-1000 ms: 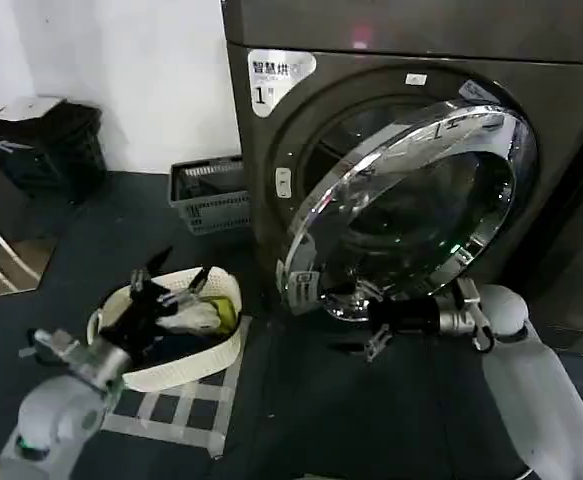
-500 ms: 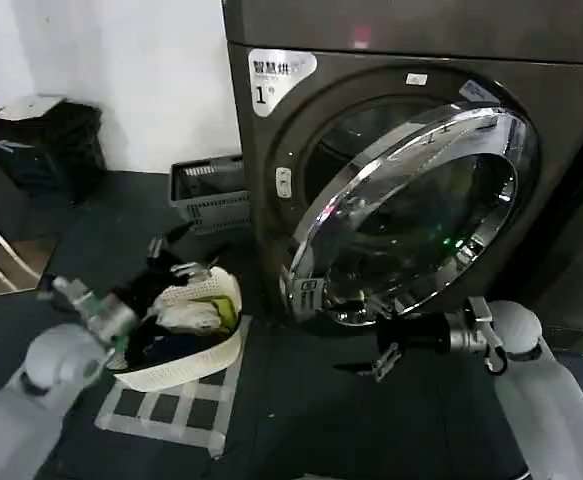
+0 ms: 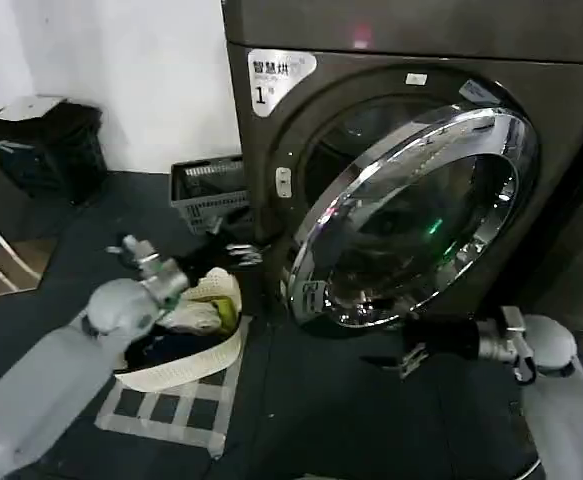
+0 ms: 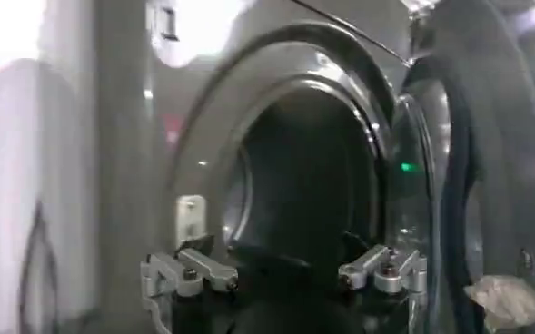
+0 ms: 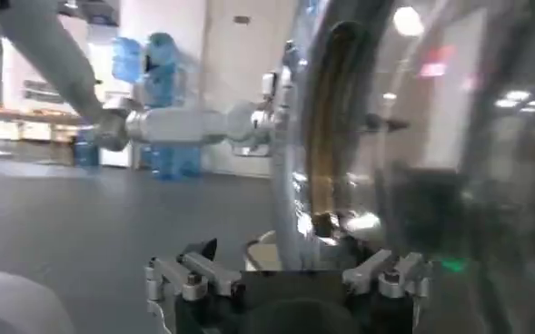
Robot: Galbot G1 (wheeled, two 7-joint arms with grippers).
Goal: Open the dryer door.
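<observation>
Dark blue-grey floor fills the near part of the head view, with a grid of pale tape marks (image 3: 176, 415) under a white laundry basket (image 3: 186, 350) that holds mixed cloth.

Nearest on the right side, the right gripper (image 3: 411, 352) sits low on the end of its white arm, which reaches in from the lower right corner and lies almost level, pointing toward the robot's left. It is just below the bottom rim of the dryer door (image 3: 411, 215), close to it but apart from it. In the right wrist view its fingers (image 5: 199, 272) are spread and nothing is between them — the chrome rim (image 5: 299, 163) stands just ahead of them.

On the left side, the left arm comes up from the lower left corner, passes over the basket and stretches forward. The left gripper (image 3: 233, 243) is in front of the left edge of the dryer (image 3: 271, 160), beside the free edge of the door. In the left wrist view its fingers (image 4: 199, 268) are parted and empty, and they face the dark drum opening (image 4: 294, 181).

The door is swung partly out — its left edge stands off from the machine's front, and the right edge stays near the body.

Farther back, a small grey slatted crate (image 3: 209, 195) stands against the white wall, and a black bin (image 3: 46, 145) is in the far left corner.
</observation>
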